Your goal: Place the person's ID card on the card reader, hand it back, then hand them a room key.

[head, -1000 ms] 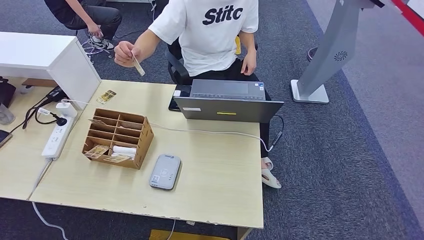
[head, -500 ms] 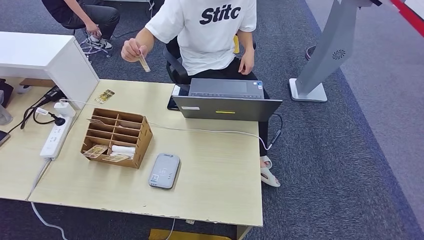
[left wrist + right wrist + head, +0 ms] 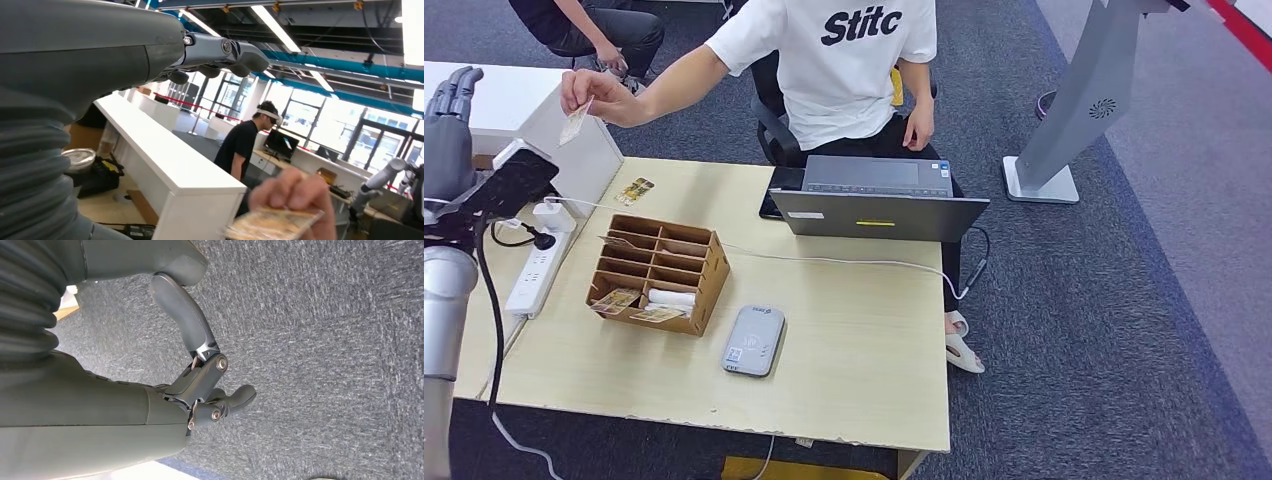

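A: Where is the ID card point(image 3: 574, 122) now?

B: Pinched in the person's hand point(image 3: 596, 97), held out over the far left corner of the desk point(image 3: 864, 340), near the left hand point(image 3: 451, 125); they are not touching; the left wrist view shows the card's patterned face point(image 3: 272, 223) under the person's fingertips.

A: And the robot's fingers?

B: The left hand is raised with fingers extended and holding nothing; the right hand point(image 3: 200, 385) hangs over grey carpet point(image 3: 1124, 300), fingers loosely curled one seeming to touch the thumb, nothing in it; I judge it open.

A: How will the card handle?

B: My guess: light, thin, stiff and rather slick; it should not break, but it could slip from a weak pinch; best taken by the free end, thumb on one face and fingers on the other, clear of the person's fingertips.

A: Where must it go?

B: On the grey card reader point(image 3: 754, 341), lying flat near the desk's front edge, just beside the wooden organiser point(image 3: 660, 273) that holds cards and a white roll in its front compartments.

A: And the surroundings?

B: Pale wooden top, smooth and level; a laptop point(image 3: 879, 200) with a white cable trailing across; a power strip point(image 3: 536, 265) at the left; a white counter point(image 3: 504, 100) beyond; in the left wrist view, an open hall with large windows.
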You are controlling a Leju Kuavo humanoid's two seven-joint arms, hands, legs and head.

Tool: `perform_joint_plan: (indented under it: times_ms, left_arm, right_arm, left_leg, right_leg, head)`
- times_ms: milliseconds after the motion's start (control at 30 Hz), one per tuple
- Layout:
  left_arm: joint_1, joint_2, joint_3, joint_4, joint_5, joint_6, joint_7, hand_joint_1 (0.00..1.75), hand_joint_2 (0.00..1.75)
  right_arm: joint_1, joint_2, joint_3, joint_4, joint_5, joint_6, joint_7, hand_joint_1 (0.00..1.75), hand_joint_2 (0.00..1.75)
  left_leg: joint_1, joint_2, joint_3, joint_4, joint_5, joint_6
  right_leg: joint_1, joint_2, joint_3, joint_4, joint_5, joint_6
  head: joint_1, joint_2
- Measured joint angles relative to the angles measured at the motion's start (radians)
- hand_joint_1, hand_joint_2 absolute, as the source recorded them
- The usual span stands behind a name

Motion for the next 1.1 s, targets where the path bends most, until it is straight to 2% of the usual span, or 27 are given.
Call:
perform_joint_plan:
  times_ms: [167, 367, 967, 1000, 1100]
  left_arm:
    - [-0.055, -0.043, -0.080, 0.012, -0.032, -0.034, 0.018, 0.00, 1.75]
    - [-0.079, -0.064, -0.136, 0.017, -0.036, -0.048, 0.019, 0.00, 1.75]
    - [-0.082, -0.075, -0.164, 0.022, -0.036, -0.051, 0.019, 0.01, 1.75]
    - [-0.082, -0.075, -0.164, 0.022, -0.034, -0.053, 0.019, 0.18, 1.75]
    - [-0.082, -0.075, -0.165, 0.022, -0.025, -0.061, 0.020, 1.44, 1.75]
  right_arm:
    - [0.000, 0.000, 0.002, 0.000, 0.004, 0.009, -0.001, 0.00, 1.75]
    - [0.000, 0.000, 0.002, 0.000, 0.010, 0.009, 0.000, 0.00, 1.75]
    - [0.000, -0.003, 0.003, 0.002, 0.010, 0.009, 0.002, 0.00, 1.75]
    - [0.000, -0.003, 0.003, 0.002, 0.010, 0.009, 0.002, 0.00, 1.75]
    - [0.001, -0.003, 0.003, 0.002, 0.011, 0.010, 0.004, 0.00, 1.75]
  left_leg:
    - [0.000, 0.000, 0.000, 0.000, 0.000, 0.000]
    - [0.000, 0.001, 0.000, 0.000, 0.001, 0.000]
    - [0.000, 0.001, -0.001, 0.000, 0.002, 0.001]
    - [0.000, 0.001, -0.001, 0.000, 0.002, 0.001]
    - [0.000, 0.000, -0.001, 0.000, 0.002, 0.000]
  right_leg:
    - [0.000, 0.000, 0.000, 0.000, 0.000, 0.000]
    - [0.000, 0.001, -0.001, 0.000, 0.001, 0.000]
    - [0.000, 0.001, -0.001, 0.000, 0.001, 0.000]
    - [0.000, 0.001, -0.001, 0.000, 0.001, 0.000]
    - [0.000, 0.001, -0.001, 0.000, 0.001, 0.000]
  head:
    - [0.000, 0.000]
    - [0.000, 0.000]
    - [0.000, 0.000]
    - [0.000, 0.000]
    - [0.000, 0.000]
